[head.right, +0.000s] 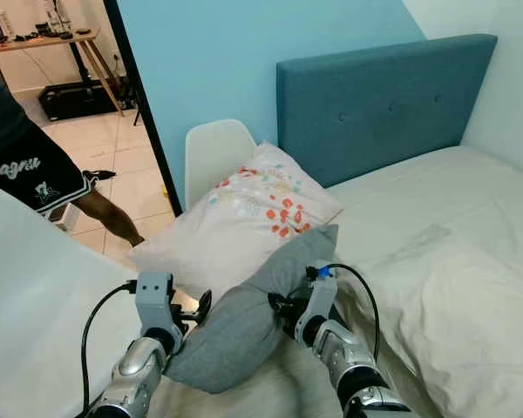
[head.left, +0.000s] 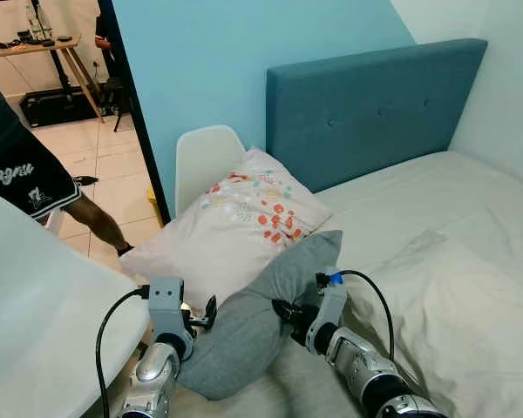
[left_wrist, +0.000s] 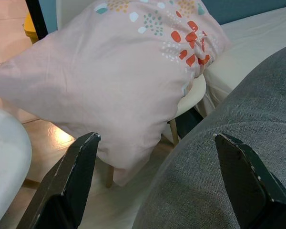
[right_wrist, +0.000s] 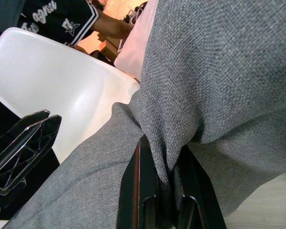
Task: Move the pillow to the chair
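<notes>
A grey pillow (head.left: 253,326) hangs from my right gripper beside the bed, between my two arms. My right gripper (head.left: 288,313) is shut on a fold of its cloth, which is squeezed between the black fingers (right_wrist: 138,191) in the right wrist view. My left gripper (head.left: 205,315) stands open at the pillow's left side, its fingers (left_wrist: 71,181) wide apart and holding nothing. A white chair (head.left: 44,296) is close on my left, its seat (right_wrist: 71,90) beside the pillow. A second white chair (head.left: 205,161) stands by the headboard with a floral pillow (head.left: 235,222) resting on it.
The bed (head.left: 436,235) with white sheets spreads to the right, under a blue headboard (head.left: 375,104). A person (head.left: 26,174) in dark shorts stands on the tiled floor at the left. A blue wall edge and doorway lie behind the far chair.
</notes>
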